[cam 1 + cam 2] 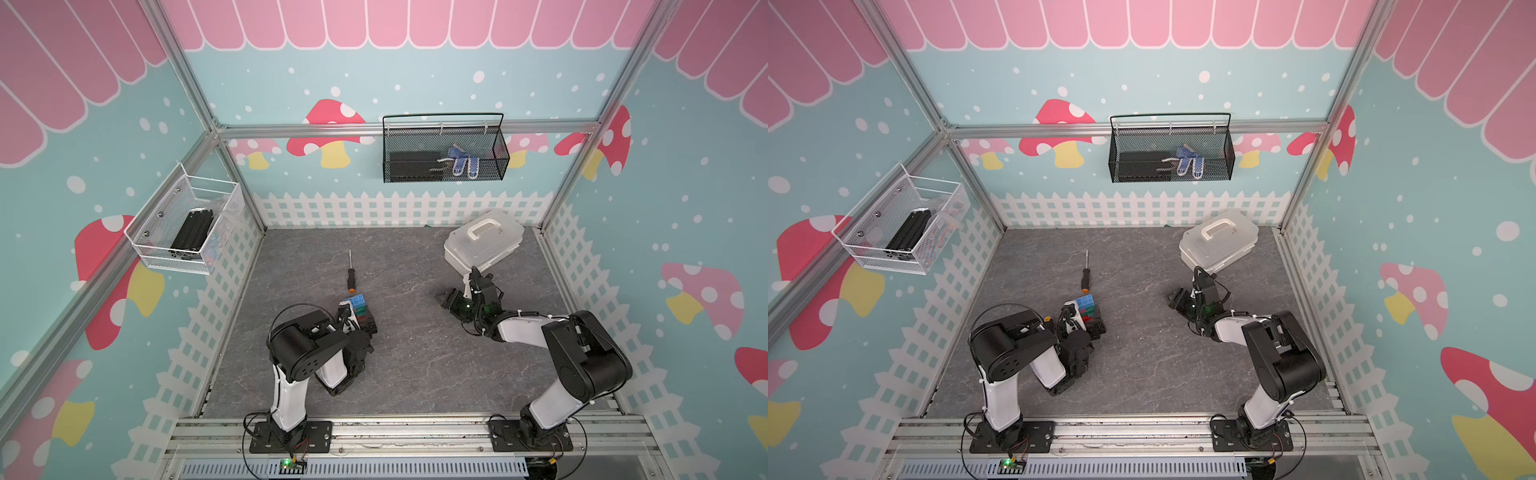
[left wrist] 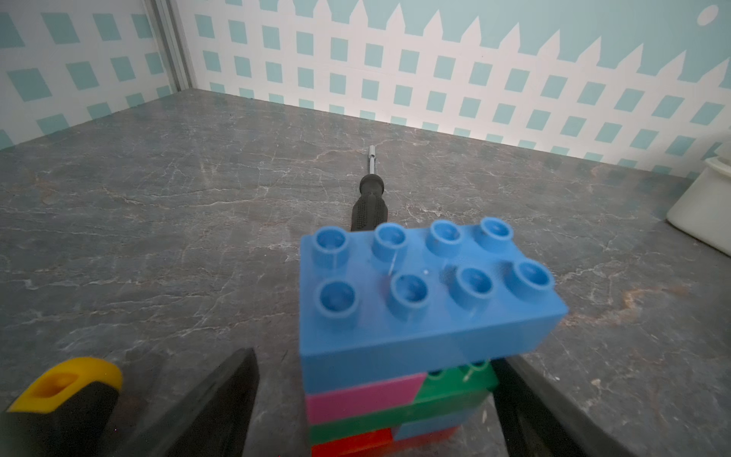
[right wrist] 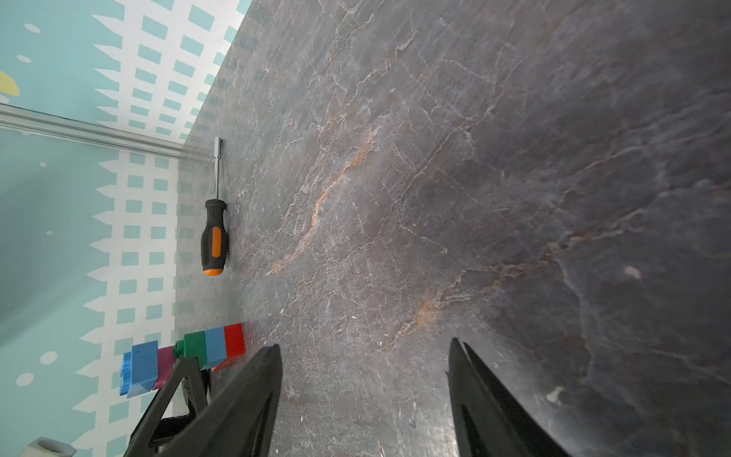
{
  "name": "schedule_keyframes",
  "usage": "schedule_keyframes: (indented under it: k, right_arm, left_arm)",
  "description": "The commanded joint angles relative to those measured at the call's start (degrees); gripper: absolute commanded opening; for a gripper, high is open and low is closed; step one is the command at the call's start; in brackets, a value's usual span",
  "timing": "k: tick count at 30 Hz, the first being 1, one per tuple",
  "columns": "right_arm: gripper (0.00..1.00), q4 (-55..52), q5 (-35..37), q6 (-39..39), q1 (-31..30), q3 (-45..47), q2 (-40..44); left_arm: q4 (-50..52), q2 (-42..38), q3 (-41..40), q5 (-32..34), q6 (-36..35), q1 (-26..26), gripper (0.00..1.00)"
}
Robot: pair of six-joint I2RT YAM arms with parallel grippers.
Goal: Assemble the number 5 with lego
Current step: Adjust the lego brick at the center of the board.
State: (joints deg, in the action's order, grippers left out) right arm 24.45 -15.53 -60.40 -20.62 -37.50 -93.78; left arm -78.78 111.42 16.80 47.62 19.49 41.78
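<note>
The left gripper [image 2: 377, 364] straddles the upright lego stack [image 2: 415, 300], jaws released with a gap showing on one side, on the grey table [image 1: 415, 365] at the screwdriver's [image 1: 351, 272] 6 o'clock. At the stack's 3 o'clock, the right gripper [image 3: 366, 344] hangs spread and empty, a white box [image 1: 482, 243] at its 1 o'clock.

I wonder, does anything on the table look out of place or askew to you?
Nothing is spilled or broken. The lego stack stands upright. Only tools seem out of place for this build: a screwdriver lies just beyond the stack, and a yellow-capped handle lies beside the left gripper.
</note>
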Motion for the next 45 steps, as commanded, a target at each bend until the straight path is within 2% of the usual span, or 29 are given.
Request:
schedule_keyframes:
  k: [1, 22, 35, 37, 41, 45]
  right_arm:
    - [0.69, 1.13, -0.25, 0.38, 0.32, -0.89, -0.44]
    - [0.67, 2.03, -0.91, 0.11, 0.32, -1.3, -1.61]
    - [0.65, 2.81, -1.18, 0.22, 0.28, -1.19, -2.25]
    - [0.65, 2.75, -1.15, 0.3, 0.31, -1.21, -2.05]
    - [0.65, 2.71, -1.16, 0.53, 0.41, -1.06, -1.26]
    - [0.65, 2.62, -0.77, 0.99, 0.44, -1.08, -0.45]
  left_arm:
    - [-2.67, -1.2, -0.34, -0.33, 0.2, -0.56, 0.9]
    - [-2.56, -2.69, -1.67, -1.24, -0.07, -0.55, 0.63]
    - [-2.29, -5.41, -2.94, -3.18, -2.17, 0.14, 0.57]
    - [-0.33, -6.94, -3.04, -3.55, -2.17, 0.24, 0.58]
    - [12.29, -13.43, -0.89, -6.34, -0.91, 0.24, 0.58]
    - [18.74, -17.82, -0.16, -8.14, -0.77, 0.14, 0.57]
